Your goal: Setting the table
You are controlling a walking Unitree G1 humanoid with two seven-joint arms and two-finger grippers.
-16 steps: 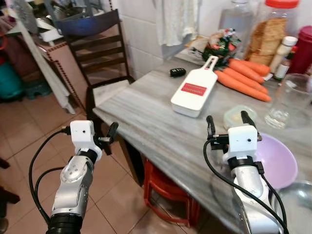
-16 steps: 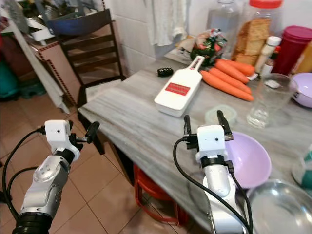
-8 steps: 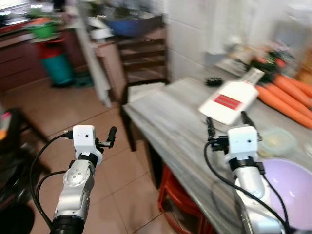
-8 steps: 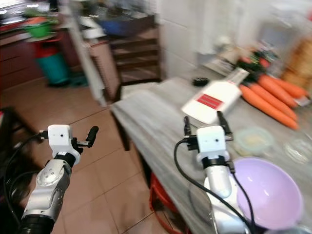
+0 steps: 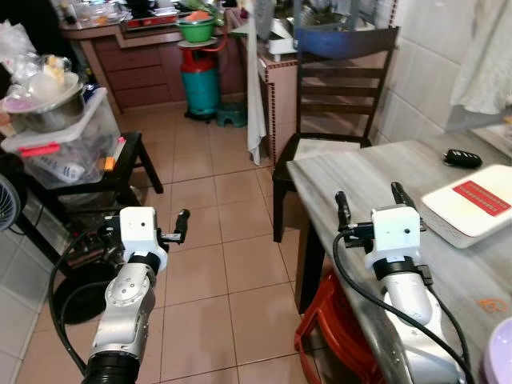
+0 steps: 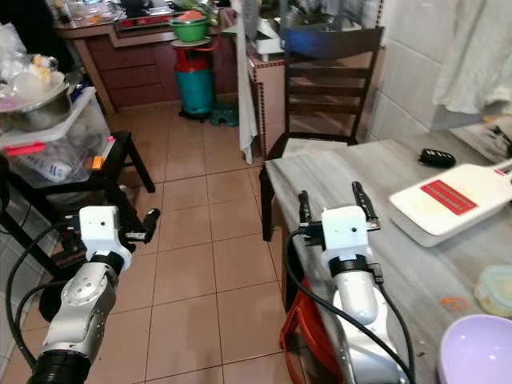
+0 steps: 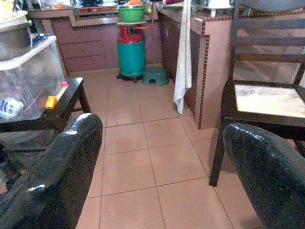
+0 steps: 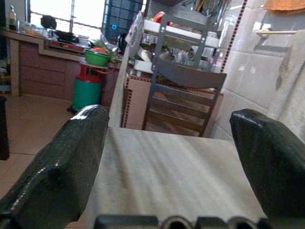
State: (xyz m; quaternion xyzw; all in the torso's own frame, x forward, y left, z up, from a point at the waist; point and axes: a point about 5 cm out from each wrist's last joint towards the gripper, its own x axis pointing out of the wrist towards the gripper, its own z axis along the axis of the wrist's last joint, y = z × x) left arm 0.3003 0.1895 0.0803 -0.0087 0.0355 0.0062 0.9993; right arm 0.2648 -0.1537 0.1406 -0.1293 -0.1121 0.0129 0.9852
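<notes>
My right gripper (image 5: 368, 194) is held open over the left edge of the grey marble table (image 5: 364, 172), with nothing between its fingers. Farther right on the table lie a white slicer with a red label (image 5: 472, 204) and a black car key (image 5: 462, 158). A purple bowl (image 6: 480, 356) sits at the table's near right, with a small lidded tub (image 6: 498, 288) behind it. My left gripper (image 7: 162, 126) is open and empty, out over the tiled floor (image 5: 232, 256) to the left of the table.
A dark wooden chair (image 5: 340, 88) stands at the table's far end, and a red stool (image 5: 332, 340) sits under the table. On the left, a black side table (image 5: 104, 180) carries a plastic box and a metal bowl. A green gas cylinder (image 5: 200, 80) and a hanging cloth (image 5: 254, 88) are farther back.
The camera has swung to the left, so the table's carrots, jars and glass have gone out of view and the kitchen floor has come in. Both arms keep the same pose.
</notes>
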